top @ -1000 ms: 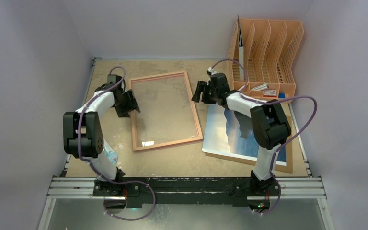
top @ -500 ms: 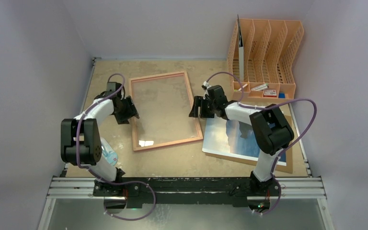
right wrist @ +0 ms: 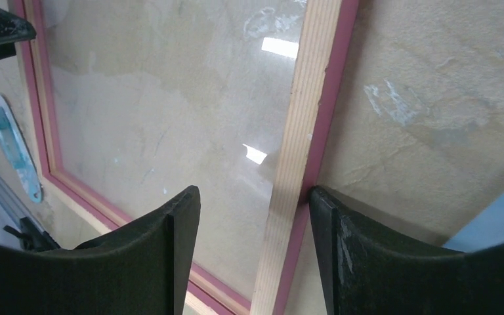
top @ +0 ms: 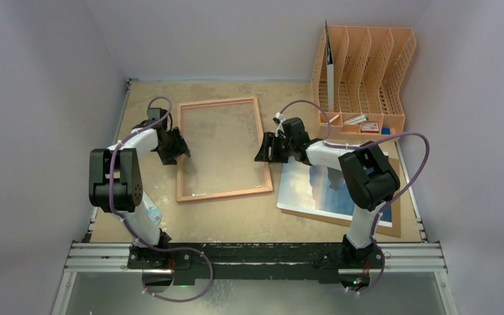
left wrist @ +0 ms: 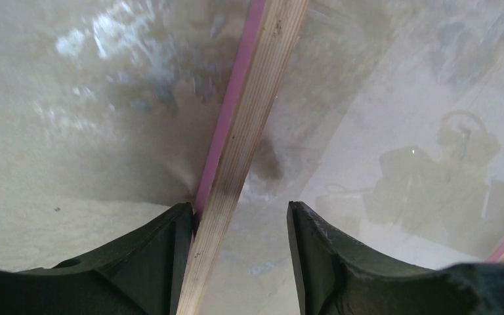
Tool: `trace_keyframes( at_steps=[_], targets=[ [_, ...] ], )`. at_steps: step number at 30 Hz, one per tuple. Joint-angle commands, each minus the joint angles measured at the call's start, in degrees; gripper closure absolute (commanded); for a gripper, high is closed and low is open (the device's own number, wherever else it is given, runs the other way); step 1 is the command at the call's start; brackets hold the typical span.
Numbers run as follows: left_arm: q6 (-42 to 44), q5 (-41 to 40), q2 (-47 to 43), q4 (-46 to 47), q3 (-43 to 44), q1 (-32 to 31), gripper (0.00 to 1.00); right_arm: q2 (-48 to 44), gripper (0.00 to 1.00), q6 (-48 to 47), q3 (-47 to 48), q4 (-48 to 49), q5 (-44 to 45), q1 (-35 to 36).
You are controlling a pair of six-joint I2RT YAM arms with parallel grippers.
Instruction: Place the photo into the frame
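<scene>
Frame (top: 222, 147) rails sit loosely between parted fingers of left tool (left wrist: 239, 207) and right tool (right wrist: 252, 192).

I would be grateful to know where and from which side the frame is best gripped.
Grip the long side rails from above, one per arm. The frame lies flat and is too wide to span, but each rail is a thin wood strip. The left gripper and right gripper straddle opposite rails, jaws open, one finger outside, one over the pane.

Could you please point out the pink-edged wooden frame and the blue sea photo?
Pink-edged wooden frame (top: 224, 194): top external view, near rail.
Blue sea photo (top: 304, 190): top external view, pale-blue left part.
</scene>
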Motion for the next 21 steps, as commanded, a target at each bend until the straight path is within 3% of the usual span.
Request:
trace_keyframes(
  at_steps=[1,8,12,15,21],
  targets=[
    [-1.97,-1.75,1.39,2.24,4.56,0.03,0.44,2.15,0.37,4.65,3.43,5.53,-6.41,2.49],
    [-2.33,-5.65,3.30,1.02,6.53,1.85,0.43,4.65,0.38,7.04,7.47,5.77,-4.72,4.31],
    [-1.42,-12.59,-0.40,-1.54,7.91,1.95,0.40,-0.05,0.37,5.53,6.85,2.26,3.88,4.31],
    [-0.46,-17.41,-3.28,-4.32,9.36,2.04,0.31,-5.43,0.35,4.42,5.26,-0.15,10.76,4.33],
    [1.42,-16.03,-9.40,-6.33,8.47,2.04,0.28,-18.32,0.31,1.04,-2.31,-5.90,25.46,4.66]
  ],
)
